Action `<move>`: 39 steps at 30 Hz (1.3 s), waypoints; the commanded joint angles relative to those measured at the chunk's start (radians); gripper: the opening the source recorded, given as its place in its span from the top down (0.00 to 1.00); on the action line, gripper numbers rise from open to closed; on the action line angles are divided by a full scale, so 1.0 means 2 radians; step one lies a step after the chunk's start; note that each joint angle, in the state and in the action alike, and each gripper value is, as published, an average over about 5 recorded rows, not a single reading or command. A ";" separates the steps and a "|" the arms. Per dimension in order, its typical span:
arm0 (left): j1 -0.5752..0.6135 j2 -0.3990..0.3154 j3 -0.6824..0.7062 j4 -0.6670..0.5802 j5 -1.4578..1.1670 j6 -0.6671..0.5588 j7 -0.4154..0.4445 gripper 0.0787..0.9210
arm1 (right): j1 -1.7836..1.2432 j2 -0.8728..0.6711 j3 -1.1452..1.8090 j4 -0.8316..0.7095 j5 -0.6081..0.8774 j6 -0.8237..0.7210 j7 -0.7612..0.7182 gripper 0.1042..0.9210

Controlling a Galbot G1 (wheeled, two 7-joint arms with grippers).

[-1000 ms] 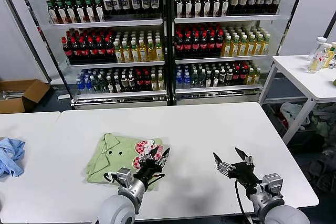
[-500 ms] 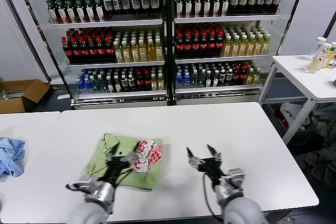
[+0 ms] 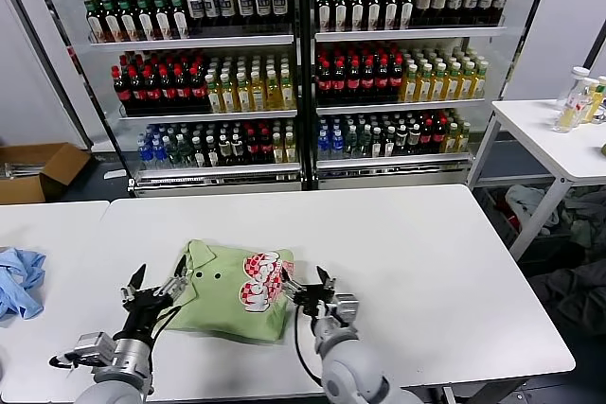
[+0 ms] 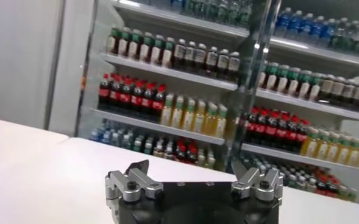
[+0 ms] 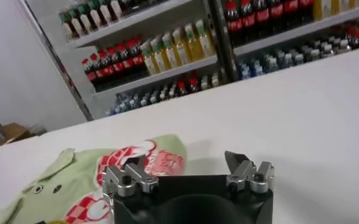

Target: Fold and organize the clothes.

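Head view: folded polo shirt [image 3: 232,279] between open hands.

There is one green polo shirt [image 3: 230,277] on one long white table [image 3: 398,234], and one blue cloth [image 3: 19,281] at the far left. Two grippers are in view, the left gripper [image 3: 150,286] and the right gripper [image 3: 306,283], both with fingers spread. Far behind stand two bottle shelves [image 3: 294,63], with one cardboard box [image 3: 36,170] to their left and one side table [image 3: 559,139] at the right.

White table [image 3: 426,262] — green polo shirt [image 3: 222,283] on it
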 commanded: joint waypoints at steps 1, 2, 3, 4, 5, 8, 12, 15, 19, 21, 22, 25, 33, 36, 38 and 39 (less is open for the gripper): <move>0.017 0.000 -0.030 0.001 0.000 -0.009 -0.005 0.12 | 0.050 0.048 -0.041 -0.069 0.038 0.007 0.051 0.12; 0.017 0.000 -0.029 0.001 0.000 -0.009 -0.005 0.12 | 0.052 0.050 -0.041 -0.071 0.043 0.007 0.052 0.13; 0.016 -0.001 -0.029 0.002 0.000 -0.009 -0.005 0.12 | 0.053 0.051 -0.040 -0.072 0.047 0.007 0.052 0.13; 0.016 -0.001 -0.028 0.002 0.000 -0.008 -0.006 0.12 | 0.055 0.053 -0.040 -0.073 0.050 0.006 0.052 0.15; 0.016 -0.001 -0.028 0.003 0.000 -0.008 -0.006 0.12 | 0.056 0.055 -0.040 -0.074 0.052 0.005 0.052 0.17; 0.015 0.000 -0.027 0.004 0.000 -0.008 -0.007 0.12 | 0.058 0.058 -0.040 -0.078 0.054 0.001 0.052 0.27; 0.015 0.000 -0.027 0.007 -0.002 -0.008 -0.008 0.12 | 0.064 0.060 -0.039 -0.086 0.058 -0.003 0.048 0.41; 0.016 0.001 -0.027 0.008 -0.004 -0.008 -0.008 0.12 | 0.072 0.058 -0.037 -0.091 0.056 -0.006 0.043 0.52; 0.017 0.003 -0.028 0.010 -0.006 -0.008 -0.008 0.12 | 0.087 0.045 -0.033 -0.102 0.037 -0.020 0.031 0.66; 0.016 0.003 -0.028 0.011 -0.007 -0.008 -0.009 0.12 | 0.094 0.036 -0.031 -0.112 0.023 -0.022 0.020 0.73; 0.016 0.003 -0.027 0.011 -0.007 -0.007 -0.009 0.12 | 0.097 0.030 -0.029 -0.116 0.015 -0.022 0.013 0.76; 0.015 0.002 -0.026 0.011 -0.008 -0.002 -0.009 0.12 | 0.107 0.011 -0.019 -0.120 -0.010 -0.022 -0.023 0.87; 0.012 0.008 -0.023 0.008 -0.011 0.004 -0.008 0.12 | 0.146 -0.069 0.009 -0.139 -0.063 -0.041 -0.136 0.95; 0.010 0.008 -0.018 0.009 -0.010 0.005 -0.007 0.12 | 0.158 -0.089 0.023 -0.153 -0.081 -0.043 -0.165 0.95; 0.010 0.008 -0.015 0.008 -0.009 0.007 -0.007 0.12 | 0.163 -0.098 0.035 -0.161 -0.093 -0.042 -0.180 0.95; 0.010 0.008 -0.014 0.008 -0.008 0.008 -0.006 0.12 | 0.165 -0.101 0.040 -0.164 -0.099 -0.041 -0.186 0.95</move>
